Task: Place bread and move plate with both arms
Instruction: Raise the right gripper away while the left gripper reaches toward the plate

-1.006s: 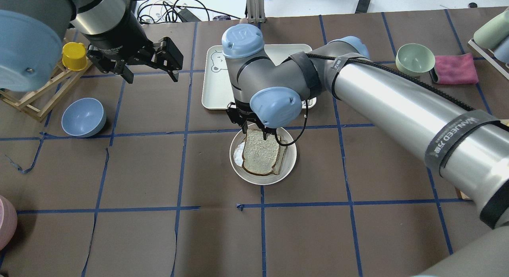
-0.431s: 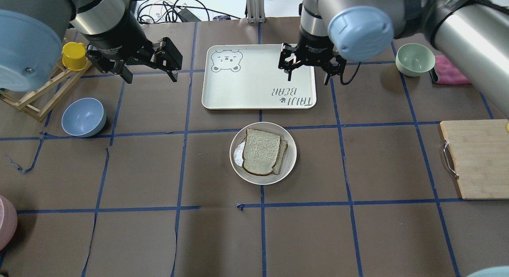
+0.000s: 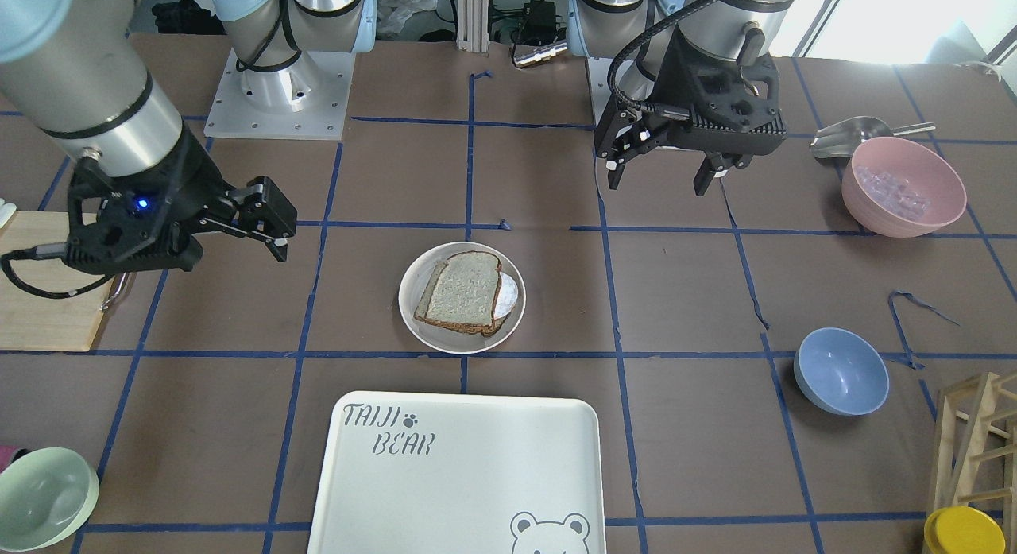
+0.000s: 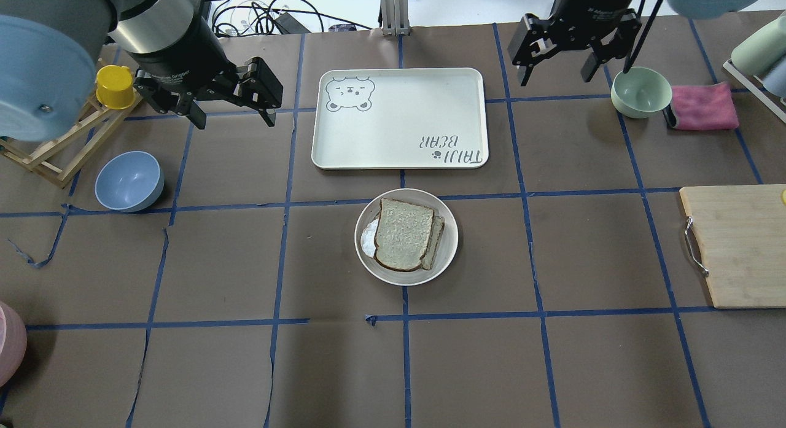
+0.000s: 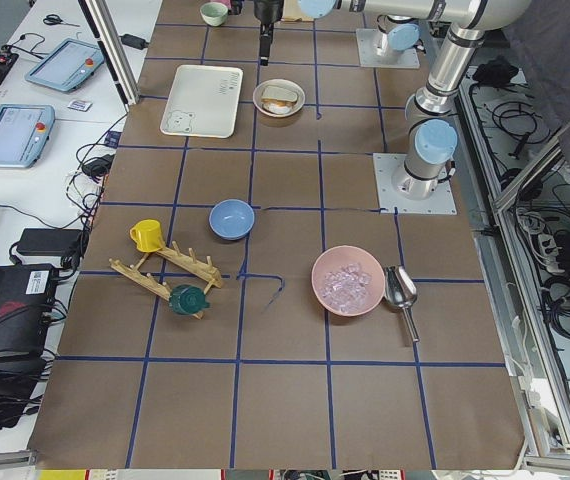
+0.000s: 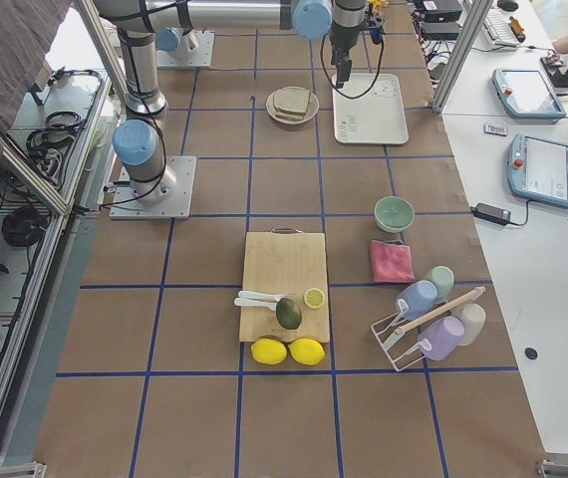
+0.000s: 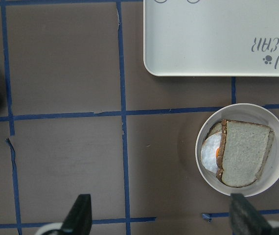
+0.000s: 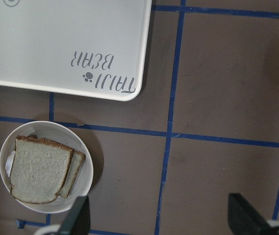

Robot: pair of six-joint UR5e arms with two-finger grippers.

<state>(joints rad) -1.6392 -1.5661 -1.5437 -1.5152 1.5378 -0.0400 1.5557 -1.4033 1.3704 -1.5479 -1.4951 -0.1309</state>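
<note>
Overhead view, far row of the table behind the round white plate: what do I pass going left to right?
Yellow plastic cup → left arm's black end effector → rectangular cream bear tray → right arm's black end effector → pale green bowl → pink folded cloth.

Grey "TAIJI BEAR" lettering, paw mark beside it, in corner of cream tray (image 3: 477, 466); bear-face logo in opposite corner

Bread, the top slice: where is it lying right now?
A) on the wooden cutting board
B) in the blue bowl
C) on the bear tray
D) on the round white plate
D: the bread lies flat on the round white plate, stacked over a second slice and a fried egg.
</note>
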